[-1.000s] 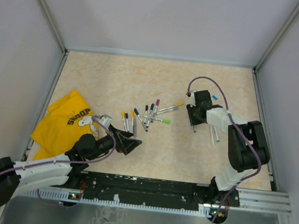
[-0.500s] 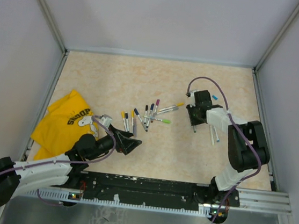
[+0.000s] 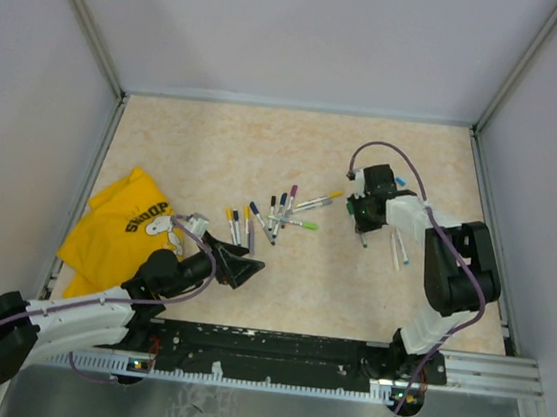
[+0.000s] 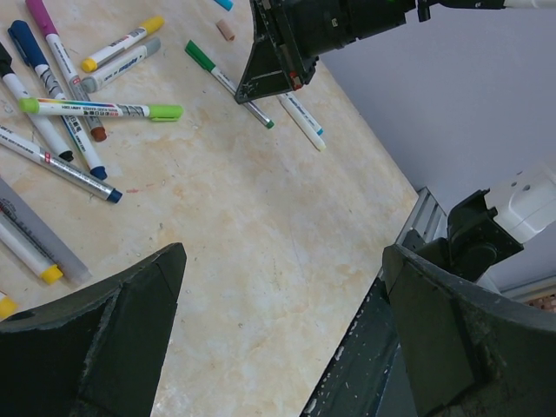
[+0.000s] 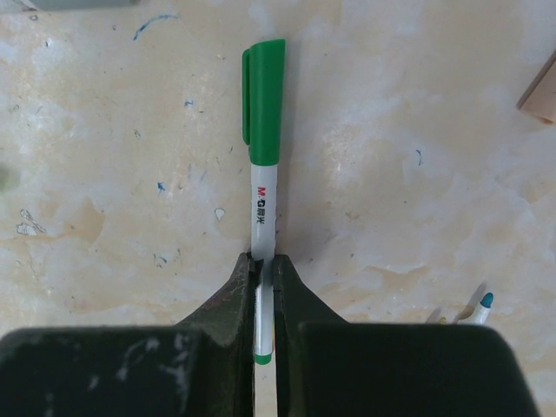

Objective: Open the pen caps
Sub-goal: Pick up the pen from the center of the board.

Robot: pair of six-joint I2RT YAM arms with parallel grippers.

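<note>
Green pen cap (image 5: 263, 100); white pen (image 5: 264, 221); yellow cloth (image 3: 105, 229)

Far counter (image 3: 265, 147): bare, free passage.
Centre: scattered pens (image 3: 276, 215) block low passes.
Right: right gripper (image 5: 265, 276) on a green pen (image 5: 264, 187) fills its spot.
Left edge: yellow cloth (image 3: 121, 223) covers the counter.

R wrist cam: v. close, straight down on green-capped pen (image 5: 263, 200). L wrist cam: low, farther off, facing it. Top cam: high, behind arm bases, also covers it.

A robotics lab cell: plain pale walls (image 3: 309, 31), aluminium frame posts (image 3: 84, 17), a black mounting rail (image 3: 273, 347) edging the desk (image 3: 216, 141)
</note>
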